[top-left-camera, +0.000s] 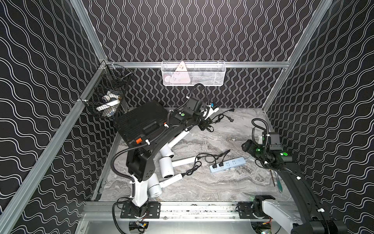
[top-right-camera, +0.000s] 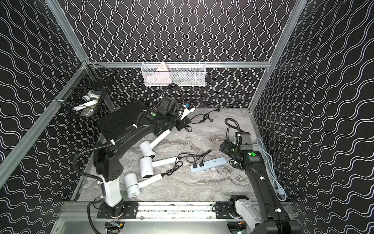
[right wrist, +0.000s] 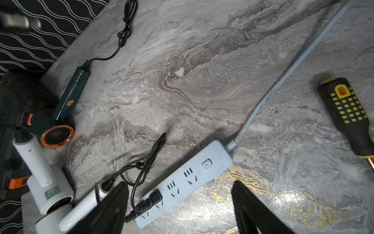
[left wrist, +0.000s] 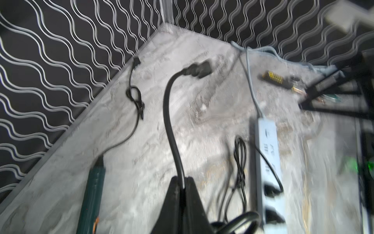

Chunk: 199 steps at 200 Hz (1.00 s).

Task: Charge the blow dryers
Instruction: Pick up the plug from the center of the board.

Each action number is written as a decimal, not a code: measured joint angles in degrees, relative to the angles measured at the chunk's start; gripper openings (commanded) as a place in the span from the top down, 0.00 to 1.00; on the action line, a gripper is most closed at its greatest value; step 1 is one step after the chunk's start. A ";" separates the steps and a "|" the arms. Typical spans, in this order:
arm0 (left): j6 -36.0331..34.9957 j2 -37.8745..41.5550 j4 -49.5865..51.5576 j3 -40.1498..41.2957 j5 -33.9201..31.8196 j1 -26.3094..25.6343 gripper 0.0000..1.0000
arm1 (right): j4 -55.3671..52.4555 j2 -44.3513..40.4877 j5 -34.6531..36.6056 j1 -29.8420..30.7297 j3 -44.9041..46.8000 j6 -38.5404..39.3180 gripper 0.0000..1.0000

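The left gripper point(left wrist: 183, 180) is clamped on a black cord point(left wrist: 169, 113) whose plug point(left wrist: 199, 68) is free, the right gripper point(right wrist: 179, 185) stands open above the power strip point(right wrist: 214, 162), and three white blow dryers point(top-left-camera: 168, 170) lie at the desk's point(top-left-camera: 222, 182) left, with the dark green blow dryer point(right wrist: 70, 95) beside them.

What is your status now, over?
Left end effector shut on black cord. Right end effector open by power strip, two plugs in. Green dryer unplugged. Screwdriver nearby, not blocking.

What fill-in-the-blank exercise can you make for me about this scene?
1. The left gripper is shut on a thin black ____.
2. The pale blue power strip has ____ plugs in its sockets.
3. The right gripper is ____ and holds nothing.
Missing words: cord; two; open.
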<state>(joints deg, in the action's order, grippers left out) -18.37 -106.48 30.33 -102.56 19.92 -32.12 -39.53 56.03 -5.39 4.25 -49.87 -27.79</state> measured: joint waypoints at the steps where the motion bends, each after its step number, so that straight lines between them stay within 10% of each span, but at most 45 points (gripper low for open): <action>1: -0.13 0.35 0.00 0.44 0.02 0.02 1.00 | -0.02 -0.07 -0.02 0.15 -0.02 0.00 0.19; 65: -9.84 25.07 -4.07 30.93 -0.50 0.94 1.00 | -0.42 -4.37 3.58 25.33 -2.34 1.70 0.21; 199: -22.47 44.89 -28.63 63.65 5.86 1.25 1.00 | 7.28 -0.35 -11.41 39.56 1.16 7.63 0.41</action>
<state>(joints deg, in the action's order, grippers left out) -40.84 -61.58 1.69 -38.92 25.78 -30.87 -32.25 55.68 -16.80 43.81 -48.71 -20.16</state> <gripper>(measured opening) 0.083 0.615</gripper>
